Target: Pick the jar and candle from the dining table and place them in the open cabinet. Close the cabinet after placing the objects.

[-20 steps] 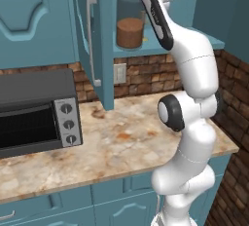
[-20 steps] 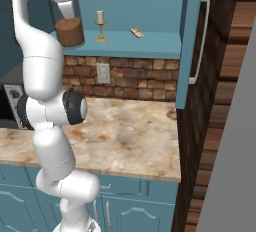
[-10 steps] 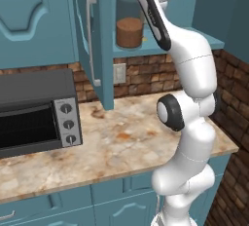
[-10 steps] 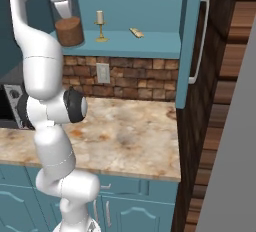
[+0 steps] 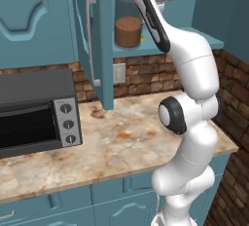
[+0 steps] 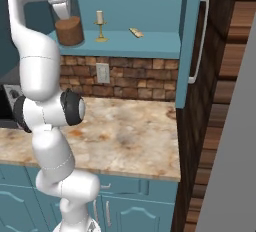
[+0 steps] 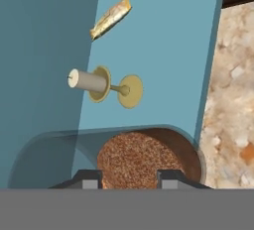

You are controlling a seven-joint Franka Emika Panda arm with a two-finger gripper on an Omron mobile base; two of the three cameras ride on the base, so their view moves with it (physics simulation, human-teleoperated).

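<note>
The jar, clear glass with brown inside, stands on the teal shelf of the open cabinet, at its left end. My gripper comes down on it from above. In the hand view its two fingertips sit over the jar, open. The candle, a cream stub in a brass holder, stands upright on the same shelf just right of the jar. The dining table is out of view.
A small tan scrap lies on the shelf right of the candle. Both cabinet doors hang open with silver bar handles. Below are a marbled counter, a black toaster oven at its left and a brick wall with an outlet.
</note>
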